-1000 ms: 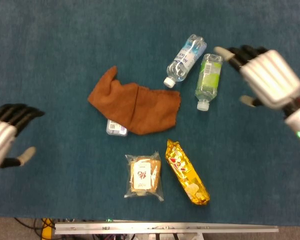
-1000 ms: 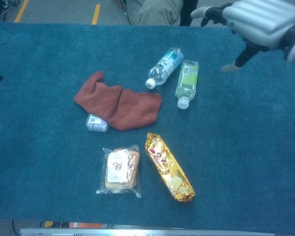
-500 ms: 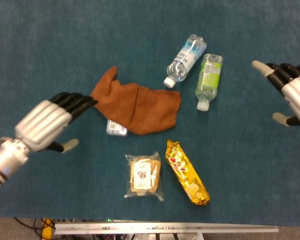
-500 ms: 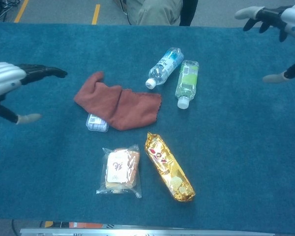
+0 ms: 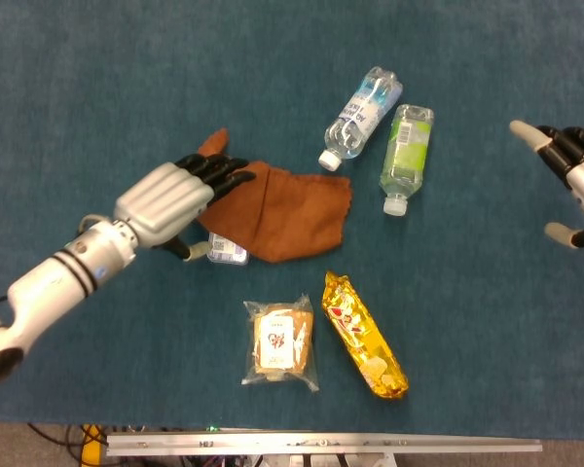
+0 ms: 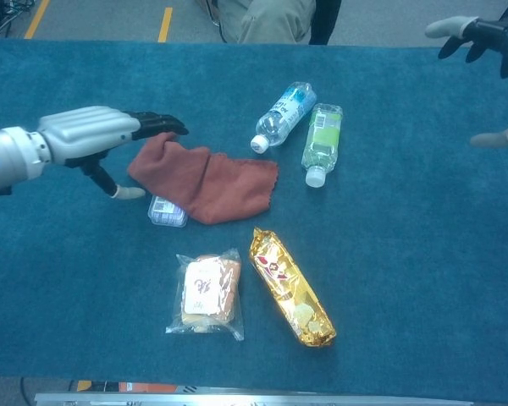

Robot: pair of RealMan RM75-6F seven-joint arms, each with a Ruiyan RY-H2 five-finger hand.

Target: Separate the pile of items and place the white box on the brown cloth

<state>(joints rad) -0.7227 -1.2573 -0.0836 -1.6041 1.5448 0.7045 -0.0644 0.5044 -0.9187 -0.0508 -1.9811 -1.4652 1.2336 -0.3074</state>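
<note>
The brown cloth lies crumpled in the middle of the blue table. Its lower left edge covers most of the white box, so only one end shows. My left hand hovers open over the cloth's left corner, fingers stretched out toward it and thumb pointing down near the box. It holds nothing. At the far right edge my right hand is open and empty, well away from the pile.
A clear water bottle and a green-labelled bottle lie side by side right of the cloth. A bagged bread snack and a gold foil packet lie near the front edge.
My left hand has swept in from the left edge to over the cloth's left corner. My right hand has drawn back from the bottles to the far right edge.
</note>
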